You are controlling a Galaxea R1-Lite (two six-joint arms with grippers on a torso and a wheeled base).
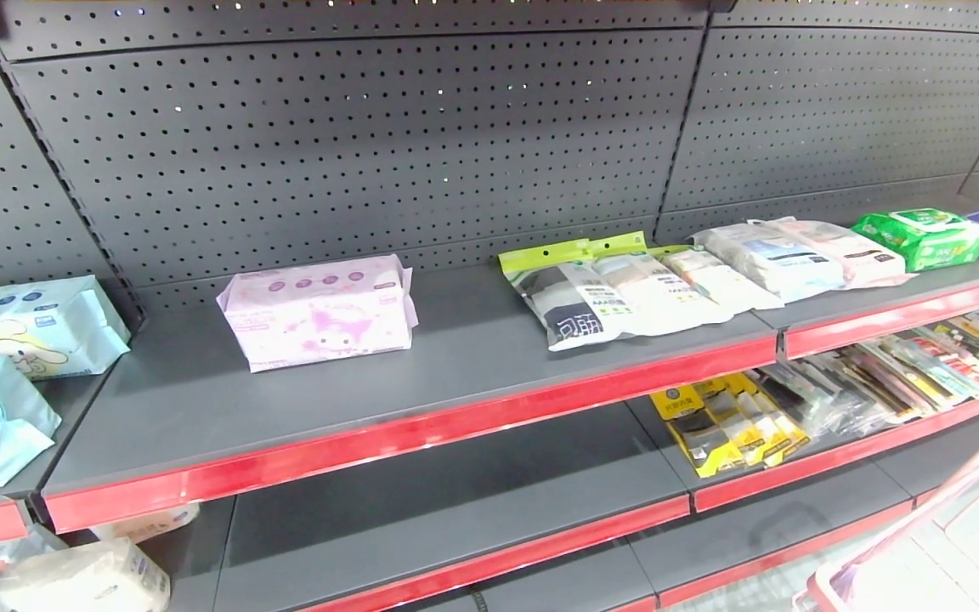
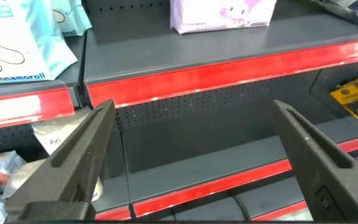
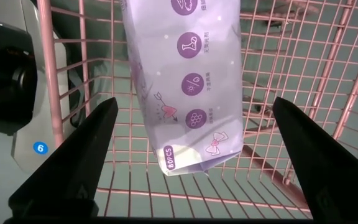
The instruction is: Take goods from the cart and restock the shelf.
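Note:
A pale purple pack (image 3: 182, 81) with round icons lies in the pink wire cart (image 3: 303, 74), and my right gripper (image 3: 191, 165) is open over it, one finger on each side and apart from it. The cart's pink rim (image 1: 923, 531) shows at the lower right of the head view. A matching pink pack (image 1: 317, 310) lies on the grey upper shelf (image 1: 455, 357) with its red front strip. My left gripper (image 2: 194, 158) is open and holds nothing, level with the lower shelf (image 2: 229, 168), below the pink pack (image 2: 222, 14).
Blue-white tissue packs (image 1: 22, 327) lie on the shelf's left, bagged goods with green headers (image 1: 617, 289) and wipes (image 1: 923, 238) to the right. Yellow-carded items (image 1: 732, 421) lie on the lower right shelf. White packs (image 1: 73, 578) sit low on the left. Pegboard (image 1: 370, 144) backs the shelf.

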